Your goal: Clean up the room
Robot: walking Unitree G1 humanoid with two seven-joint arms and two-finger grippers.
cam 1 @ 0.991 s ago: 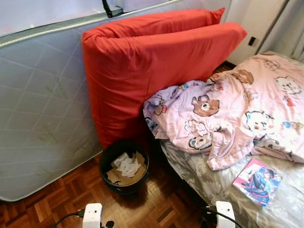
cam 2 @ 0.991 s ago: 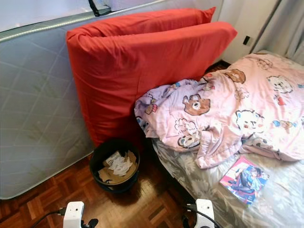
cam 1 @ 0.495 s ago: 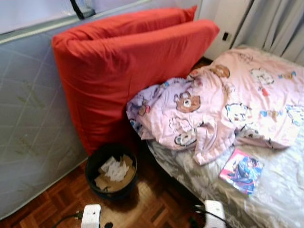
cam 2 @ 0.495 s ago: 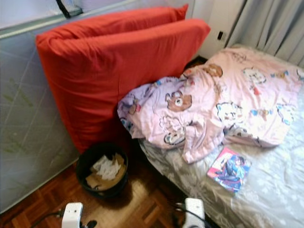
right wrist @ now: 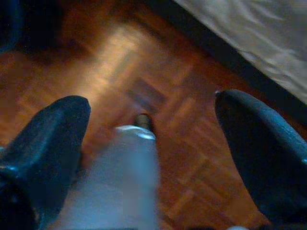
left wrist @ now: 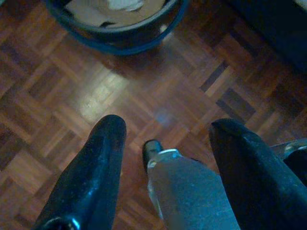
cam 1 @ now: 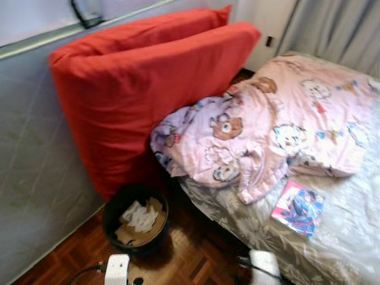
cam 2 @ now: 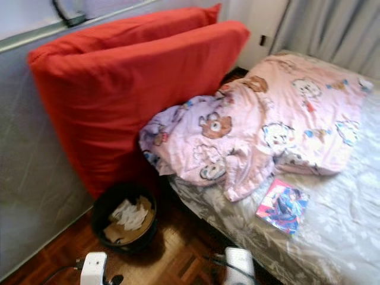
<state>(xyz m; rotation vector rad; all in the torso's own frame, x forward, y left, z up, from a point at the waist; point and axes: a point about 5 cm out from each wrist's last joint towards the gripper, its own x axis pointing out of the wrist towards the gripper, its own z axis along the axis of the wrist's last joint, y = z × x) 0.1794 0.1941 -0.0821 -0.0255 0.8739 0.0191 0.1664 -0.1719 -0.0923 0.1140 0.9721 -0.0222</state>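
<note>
My left gripper [left wrist: 165, 143] and right gripper [right wrist: 151, 139] both hang spread and empty above the parquet floor [left wrist: 57, 120], so I judge the cleaning hardly begun: the magazine [cam 1: 297, 208] lies flat on the bed [cam 1: 350, 237], long axis toward the crumpled pink blanket [cam 1: 279, 130].

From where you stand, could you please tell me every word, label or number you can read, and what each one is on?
None can be read.
Comic book on the bed: colourful illustrated cover, any title too blurred to read.
Papers in the black bin: any writing too small to make out.
Pink blanket: cartoon bear prints, no legible words.
</note>
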